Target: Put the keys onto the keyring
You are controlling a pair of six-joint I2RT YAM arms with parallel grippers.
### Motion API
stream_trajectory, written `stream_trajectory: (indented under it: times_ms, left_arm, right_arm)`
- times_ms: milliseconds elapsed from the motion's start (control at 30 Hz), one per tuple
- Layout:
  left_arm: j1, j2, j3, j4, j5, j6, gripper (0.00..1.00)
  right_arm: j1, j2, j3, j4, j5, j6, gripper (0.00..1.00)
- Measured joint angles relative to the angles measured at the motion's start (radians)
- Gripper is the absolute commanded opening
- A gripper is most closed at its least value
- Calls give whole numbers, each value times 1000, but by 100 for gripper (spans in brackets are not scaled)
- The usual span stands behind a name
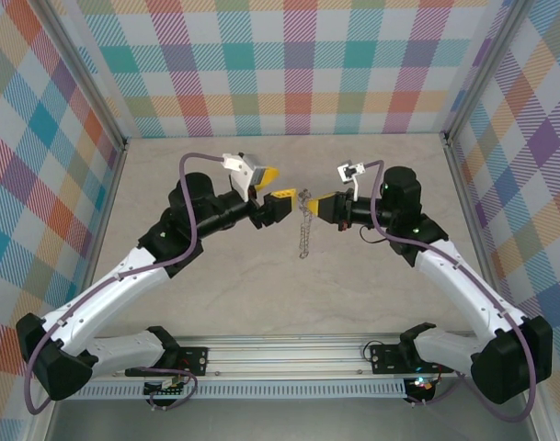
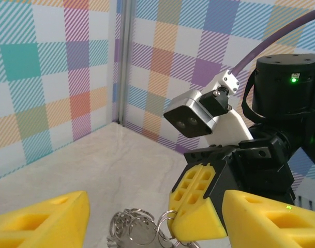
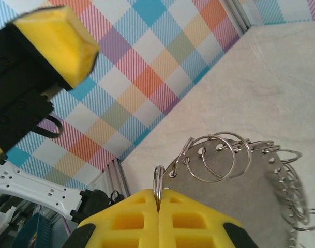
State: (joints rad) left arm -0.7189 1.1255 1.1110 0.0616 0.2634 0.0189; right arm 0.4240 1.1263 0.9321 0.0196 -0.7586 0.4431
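Here: right fingers clamp keyring over pale table; left fingers wide; plaid walls.

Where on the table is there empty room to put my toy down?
Two bare patches of table: the wide one between left arm, right arm and rail, and the strip along the back wall. The middle is crowded, where the left fingers and right fingers are near the keyring.

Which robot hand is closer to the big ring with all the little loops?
Right. The right gripper pinches a loop of the keyring; the left gripper is open, fingers just short of its loops.
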Motion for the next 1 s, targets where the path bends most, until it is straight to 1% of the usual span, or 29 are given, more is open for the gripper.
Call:
stream_trajectory:
  times_ms: [167,267,367,467,567,767,833,1000]
  left_arm:
    - [23,1,19,-72,0,41,73]
    - [31,13,26,-110,1,49,73]
    - [41,49,56,-140,10,32,71]
    - [65,99,97,-167,39,-13,70]
    - [95,153,124,-177,82,-97,66]
    - [119,220,132,-186,175,-337,60]
    - [119,217,124,-165,190,-418,59]
    - [119,194,63,-60,204,-618,52]
  right_arm:
    - [-5,31,32,-81,5,-29,0]
    - [-6,52,42,-108,7,-31,0]
    - [-6,64,45,-126,9,-24,0]
    - [-7,71,55,-138,15,-2,0]
    - [-11,77,63,-141,16,26,0]
    - [-19,87,54,-119,27,121,0]
    - [-23,87,40,-102,34,154,0]
    - [-32,79,0,-60,67,254,0]
